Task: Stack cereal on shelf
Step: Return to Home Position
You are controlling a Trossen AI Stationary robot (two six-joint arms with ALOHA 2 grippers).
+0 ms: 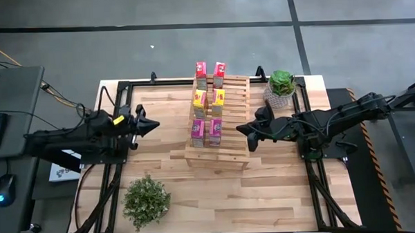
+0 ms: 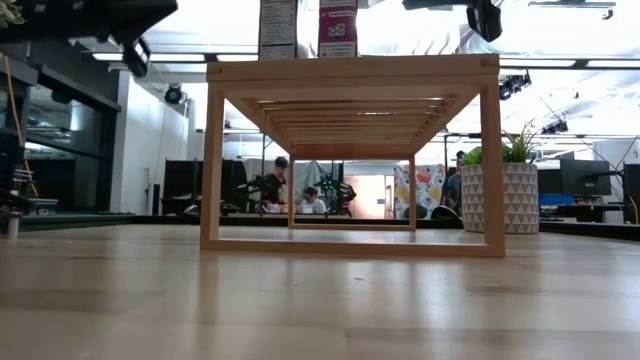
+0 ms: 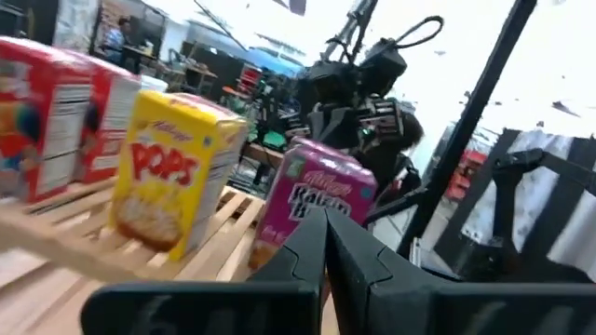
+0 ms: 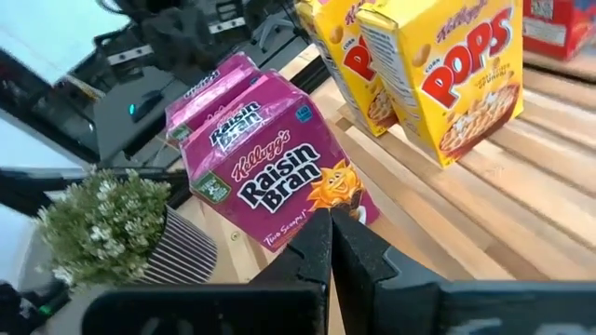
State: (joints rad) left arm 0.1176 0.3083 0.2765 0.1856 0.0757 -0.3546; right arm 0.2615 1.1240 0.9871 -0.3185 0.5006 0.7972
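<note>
The light-wood slatted shelf [image 1: 219, 152] stands mid-table. Six cereal boxes stand upright on its slats in two rows: red ones [image 1: 201, 73] farthest, yellow ones [image 1: 200, 101] in the middle, magenta ones [image 1: 214, 132] nearest. My left gripper [image 1: 155, 124] hovers shut to the shelf's left, pointing at the boxes; its wrist view shows a yellow box [image 3: 172, 172] and a magenta box [image 3: 317, 200] ahead of it [image 3: 326, 228]. My right gripper [image 1: 239, 131] is shut over the shelf's right side, its tips [image 4: 331, 223] just short of a magenta box [image 4: 270, 172].
A potted plant [image 1: 281, 86] sits by the shelf's far right corner, and another [image 1: 147, 199] near the table's near left. In the low view the shelf [image 2: 350, 70] is open underneath, with a white pot [image 2: 505, 195] behind it. Bare planks lie in front of the shelf.
</note>
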